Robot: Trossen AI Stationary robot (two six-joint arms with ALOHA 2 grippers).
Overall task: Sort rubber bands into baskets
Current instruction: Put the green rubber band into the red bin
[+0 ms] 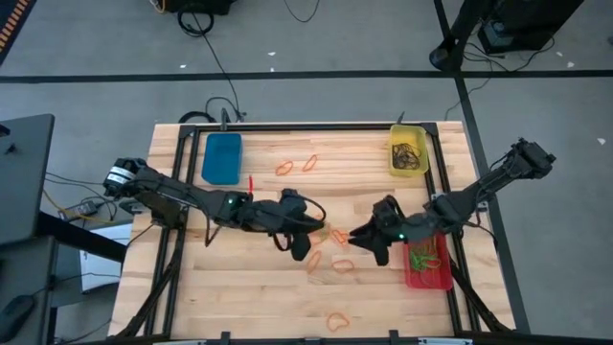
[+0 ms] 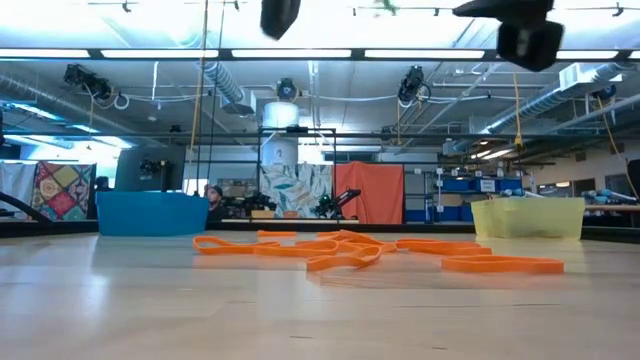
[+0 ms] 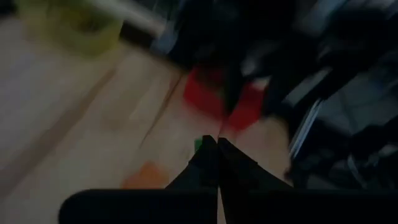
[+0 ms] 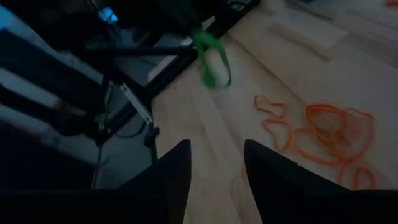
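Observation:
My left gripper [image 1: 329, 231] hangs above the table's middle, shut on a green rubber band [image 4: 211, 59]. My right gripper [image 1: 352, 237] stands open just to its right and faces it, with nothing between its fingers [image 4: 168, 171]. Several orange rubber bands [image 1: 330, 263] lie flat on the wood under and near both grippers, and more lie at the far middle [image 1: 297, 166]. The blue basket [image 1: 221, 158] stands at the far left. The yellow basket [image 1: 409, 150], with dark bands in it, stands at the far right. The red basket [image 1: 428, 266], with green bands in it, stands at the right. My left gripper pinches the green rubber band between its two shut fingertips [image 3: 208, 152], where a bit of green [image 3: 198, 144] shows. In the right wrist view the band's upper end [image 4: 200, 38] is at the dark fingers and its loop hangs slack below them, clear of the table.
A black metal frame [image 1: 316, 126] runs along the table's edges. One orange band [image 1: 337, 321] lies alone near the front edge. Bare wood lies at the near left [image 1: 220, 297]. Black cables run on the floor beyond the far edge.

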